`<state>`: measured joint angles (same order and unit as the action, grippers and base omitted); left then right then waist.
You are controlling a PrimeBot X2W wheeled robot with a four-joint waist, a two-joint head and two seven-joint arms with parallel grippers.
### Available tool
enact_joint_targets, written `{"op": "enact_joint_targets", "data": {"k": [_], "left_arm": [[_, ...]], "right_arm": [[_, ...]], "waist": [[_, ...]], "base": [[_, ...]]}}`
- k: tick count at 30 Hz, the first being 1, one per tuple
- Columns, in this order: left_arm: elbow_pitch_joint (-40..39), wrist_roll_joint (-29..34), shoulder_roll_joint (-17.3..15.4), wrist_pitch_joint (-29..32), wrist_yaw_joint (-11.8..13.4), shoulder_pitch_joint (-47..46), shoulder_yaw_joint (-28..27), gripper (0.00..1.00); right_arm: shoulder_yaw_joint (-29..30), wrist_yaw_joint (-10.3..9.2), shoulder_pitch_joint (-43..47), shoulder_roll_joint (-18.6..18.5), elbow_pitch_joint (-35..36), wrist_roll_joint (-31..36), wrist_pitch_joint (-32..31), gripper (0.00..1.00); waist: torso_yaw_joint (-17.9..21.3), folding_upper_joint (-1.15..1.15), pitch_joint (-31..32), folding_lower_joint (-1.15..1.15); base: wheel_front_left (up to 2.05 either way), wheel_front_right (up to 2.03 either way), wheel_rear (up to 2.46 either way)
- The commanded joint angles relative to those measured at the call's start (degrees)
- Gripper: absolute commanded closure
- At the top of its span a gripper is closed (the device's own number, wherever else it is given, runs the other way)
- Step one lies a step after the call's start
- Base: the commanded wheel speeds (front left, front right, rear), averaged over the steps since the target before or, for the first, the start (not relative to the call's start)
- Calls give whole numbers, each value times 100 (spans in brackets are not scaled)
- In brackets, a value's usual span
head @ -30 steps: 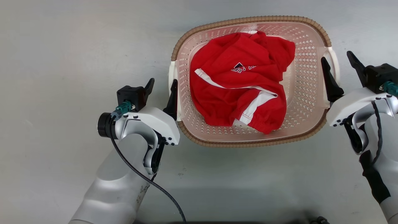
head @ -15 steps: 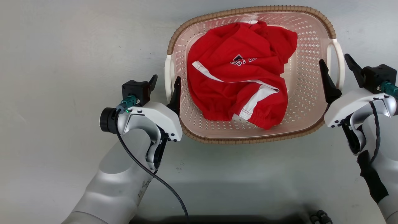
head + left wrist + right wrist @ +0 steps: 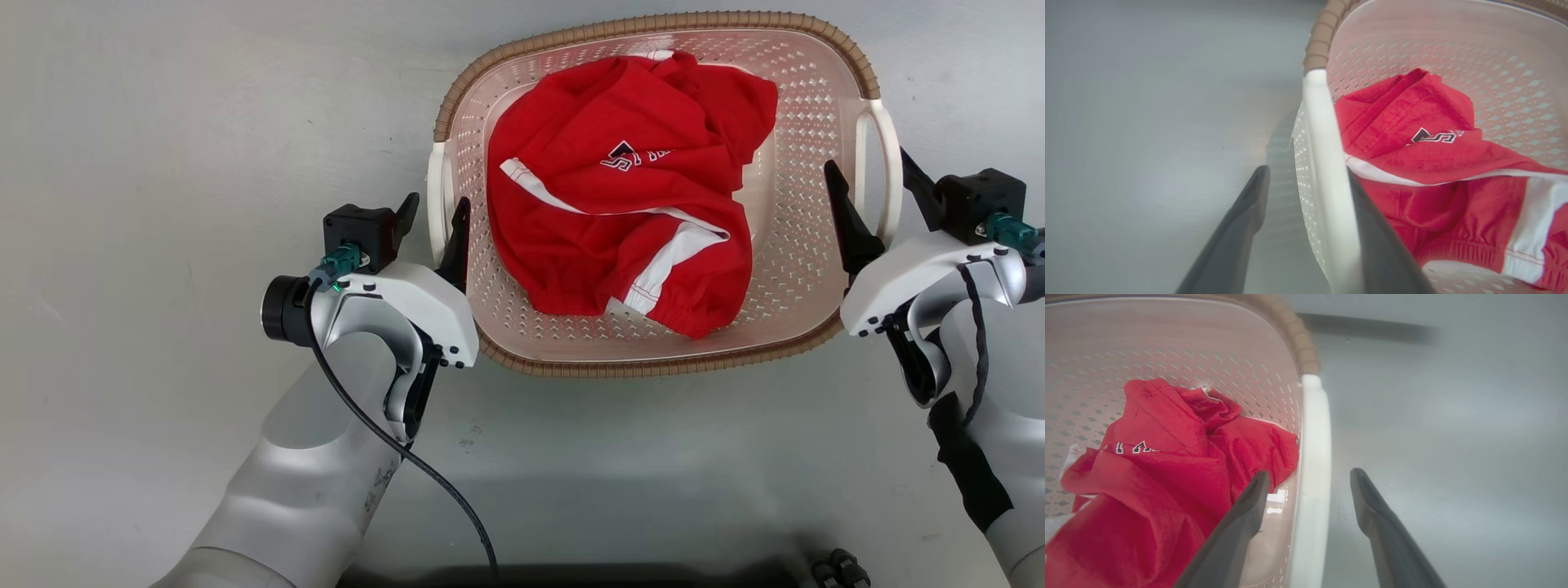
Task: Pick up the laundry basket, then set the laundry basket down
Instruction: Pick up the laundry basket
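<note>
Far left is plain grey floor [image 3: 163,245]. A black cable [image 3: 384,445] hangs off my left wrist, well apart from the basket. My left tool [image 3: 438,204] has its jaws apart and straddles the white left handle [image 3: 436,175]: the inner finger [image 3: 1384,253] is inside, right against the handle, and the outer finger [image 3: 1237,237] is outside with a gap, so it's not clamped. The laundry basket [image 3: 653,22] sits on the floor ahead of me, between both tools, with pale pink perforated walls and a brown woven-look rim. Inside is one crumpled red garment [image 3: 620,212] with white stripes and a small logo. It covers most of the bottom, and a bare strip shows on the right. My right tool [image 3: 865,163] is also apart, around the white right handle [image 3: 891,171]. Its inner finger [image 3: 1237,539] is inside the basket beside the garment; I can't tell if it touches. Its outer finger [image 3: 1384,531] is outside, and both stand off the handle. There's a small dark object [image 3: 837,567] at the bottom edge; I can't tell what it is.
</note>
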<state>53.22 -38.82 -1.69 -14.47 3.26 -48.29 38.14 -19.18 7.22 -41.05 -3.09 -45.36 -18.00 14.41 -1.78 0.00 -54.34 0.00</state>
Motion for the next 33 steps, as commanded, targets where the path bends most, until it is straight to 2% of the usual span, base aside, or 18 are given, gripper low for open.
{"op": "enact_joint_targets", "data": {"k": [1,3,4,5,6,16,33], "left_arm": [[-10,35,-119,-52,35,51,-79,16],[6,40,-119,-52,38,48,-53,16],[39,21,-119,-52,19,61,-21,51],[93,-19,-119,-52,-24,77,27,100],[135,-44,-119,-52,-46,71,71,100],[297,-142,-119,-52,-39,5,230,100],[774,-190,-119,-52,-205,154,252,100]], "right_arm": [[-116,26,107,20,20,-73,59,0],[-186,26,108,20,1,-144,59,0],[-249,26,119,20,-30,-206,59,60],[-326,26,126,20,-73,-258,59,92],[-378,26,122,20,-109,-301,59,100],[-786,26,69,21,-581,-700,59,100],[-1591,26,-11,21,-1084,-1572,59,100]], "waist": [[5,0,2,0],[15,0,10,0],[21,0,20,0],[30,0,31,0],[37,0,40,0],[72,0,160,0],[185,0,838,0]], "base": [[0,0,0],[0,0,0],[0,0,0],[0,0,0],[0,0,0],[0,0,0],[0,0,0]]}}
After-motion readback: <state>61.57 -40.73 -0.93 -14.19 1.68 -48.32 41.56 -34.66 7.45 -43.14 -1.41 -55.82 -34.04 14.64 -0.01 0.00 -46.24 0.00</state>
